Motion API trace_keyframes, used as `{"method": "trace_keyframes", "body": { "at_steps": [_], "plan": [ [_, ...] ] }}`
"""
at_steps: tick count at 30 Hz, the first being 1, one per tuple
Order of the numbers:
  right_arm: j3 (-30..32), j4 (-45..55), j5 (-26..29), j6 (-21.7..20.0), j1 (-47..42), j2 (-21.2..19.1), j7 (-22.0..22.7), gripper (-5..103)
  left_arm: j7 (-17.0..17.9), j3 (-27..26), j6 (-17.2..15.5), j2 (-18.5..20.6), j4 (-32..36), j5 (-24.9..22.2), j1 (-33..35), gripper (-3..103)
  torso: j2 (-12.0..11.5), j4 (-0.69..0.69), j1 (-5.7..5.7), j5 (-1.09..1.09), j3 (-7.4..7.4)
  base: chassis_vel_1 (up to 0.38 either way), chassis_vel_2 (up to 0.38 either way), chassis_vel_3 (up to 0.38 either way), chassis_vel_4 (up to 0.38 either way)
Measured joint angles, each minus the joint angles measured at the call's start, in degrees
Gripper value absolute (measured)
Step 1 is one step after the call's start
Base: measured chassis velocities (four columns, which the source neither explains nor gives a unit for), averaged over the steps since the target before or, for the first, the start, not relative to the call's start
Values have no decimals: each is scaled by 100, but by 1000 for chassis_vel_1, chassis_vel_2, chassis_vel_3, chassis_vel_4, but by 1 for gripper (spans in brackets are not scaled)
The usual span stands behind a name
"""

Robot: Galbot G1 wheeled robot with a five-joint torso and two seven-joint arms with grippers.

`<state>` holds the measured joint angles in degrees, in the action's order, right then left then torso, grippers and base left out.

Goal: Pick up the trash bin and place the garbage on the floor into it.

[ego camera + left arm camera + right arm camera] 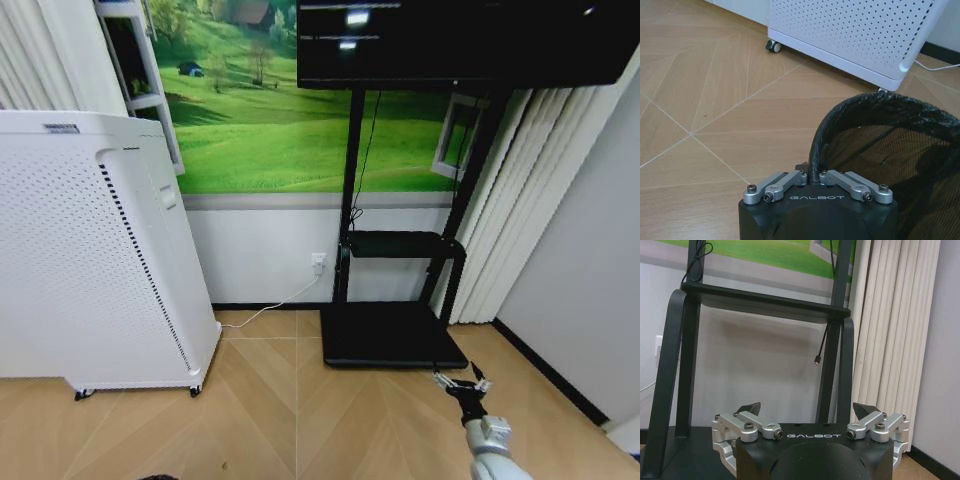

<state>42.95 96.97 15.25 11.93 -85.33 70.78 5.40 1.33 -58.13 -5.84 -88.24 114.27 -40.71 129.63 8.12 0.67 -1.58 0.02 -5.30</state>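
My left gripper (813, 175) is shut on the near rim of the trash bin (890, 125), a round black bin with a dark liner that hangs over the floor (715, 110), just in front of the white appliance. My right gripper (462, 383) is held out low at the right, above the floor (300, 420) and just in front of the black stand's base. Seen from its wrist, the right gripper (807, 409) is open and holds nothing. The garbage is out of view.
A tall white perforated appliance (90, 250) on casters stands at the left, close behind the bin (855, 30). A black TV stand with a flat base (390, 335) is straight ahead against the wall, with pleated curtains (530, 200) beside it. A white cable (270, 305) trails from the wall socket.
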Motion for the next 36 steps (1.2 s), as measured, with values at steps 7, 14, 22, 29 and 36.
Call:
{"method": "trace_keyframes", "body": {
  "at_steps": [7, 14, 22, 29, 36],
  "plan": [
    [-2, 29, -2, -44, 46, -18, 5, 100, 2, 12, 44, -19, 79, -83, 142, 4, 0, 2, 0, -3, 0, 0, 0, 0, 0],
    [-67, 72, 35, -155, 211, -35, 10, 100, 63, -26, 178, -79, 138, -96, 319, 4, 0, 0, 0, -2, 0, 0, 0, 0, 0],
    [-103, -24, 147, -184, 315, -104, -6, 100, 138, -76, 460, -167, 109, 381, 326, 4, 0, 1, 0, -1, 0, 0, 0, 0, 0],
    [-97, -91, 157, -169, 308, -106, -36, 100, 128, -80, 545, -188, 91, 594, 285, 20, 0, 1, 0, -1, 0, 0, 0, 0, 0],
    [-82, -92, 131, -159, 286, -96, -43, 100, 7, -57, 529, -168, 83, 613, 269, 47, 0, 1, 0, -2, 0, 0, 0, 0, 0]
  ]
}}
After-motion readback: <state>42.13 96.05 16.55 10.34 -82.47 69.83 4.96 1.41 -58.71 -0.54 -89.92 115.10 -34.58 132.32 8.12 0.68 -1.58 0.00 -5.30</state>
